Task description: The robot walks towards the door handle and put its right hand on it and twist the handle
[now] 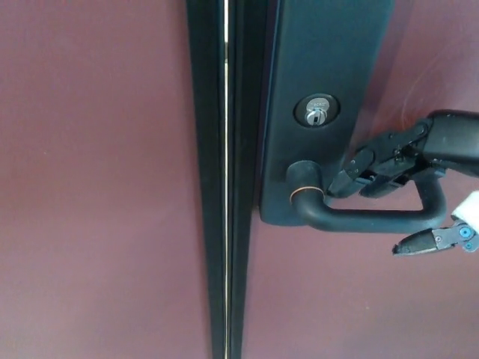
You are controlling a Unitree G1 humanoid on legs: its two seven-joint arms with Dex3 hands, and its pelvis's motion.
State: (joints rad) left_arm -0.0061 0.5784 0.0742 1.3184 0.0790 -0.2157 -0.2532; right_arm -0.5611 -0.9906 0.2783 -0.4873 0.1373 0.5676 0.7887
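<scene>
The door handle [367, 218] is a dark lever that springs from a round hub with a copper ring at the lower end of a tall dark backplate [322, 60]. From the hub it runs level toward the right edge of the door [97, 187], then curls upward in a loop at its far end. Above the hub, a silver keyhole cylinder [316, 111] sits in the backplate.

The right hand [404, 168] comes in from the right edge of the view and lies over the lever. Its two black fingers [367, 166] reach leftward and down toward the hub, just above the bar and inside the looped end, their tips close to the backplate's right edge. The thumb [426, 239] sits apart from them, below the bar near its outer end, so the fingers and thumb are spread with the lever between them; I cannot tell whether they actually press on the bar.

The door is dark red. Left of the backplate a black vertical frame strip [224, 224] runs the full height of the view, with a thin bright line of light down its middle.
</scene>
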